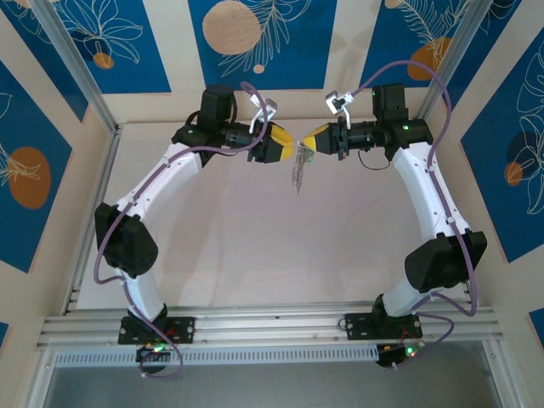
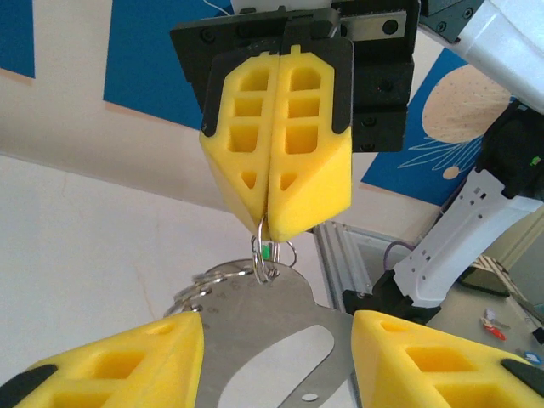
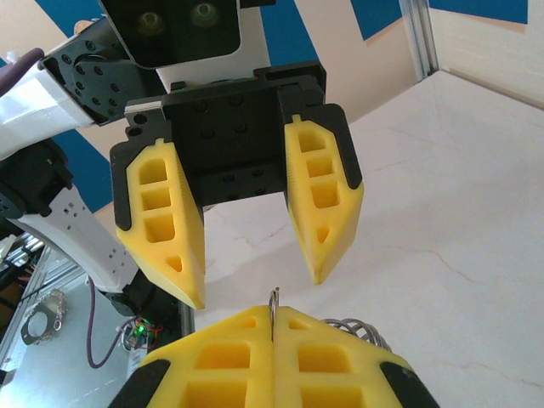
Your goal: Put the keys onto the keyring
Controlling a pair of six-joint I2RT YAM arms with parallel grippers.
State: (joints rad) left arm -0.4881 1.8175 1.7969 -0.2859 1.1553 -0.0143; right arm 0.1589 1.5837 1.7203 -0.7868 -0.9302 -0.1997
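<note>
Both arms reach toward each other above the far middle of the bench (image 1: 255, 255), close to its far edge, and their yellow tips almost meet in the air. The right hand (image 1: 307, 144) is closed tight, its two pads pressed flat together, and it pinches the thin wire loop of the keyring (image 3: 274, 297), which pokes out just past the tips. From the top camera the keyring (image 1: 297, 172) dangles below the two hands, clear of the bench. The left hand (image 3: 257, 285) faces it with its jaws about half wide and nothing gripped between its fingers (image 3: 323, 204). In the left wrist view, small rings hang directly under the shut right hand (image 2: 270, 223), with the pale green head of the key (image 2: 268, 252) among them; I cannot tell whether the key is threaded on. A flat silvery metal piece (image 2: 255, 340) hangs below them
</note>
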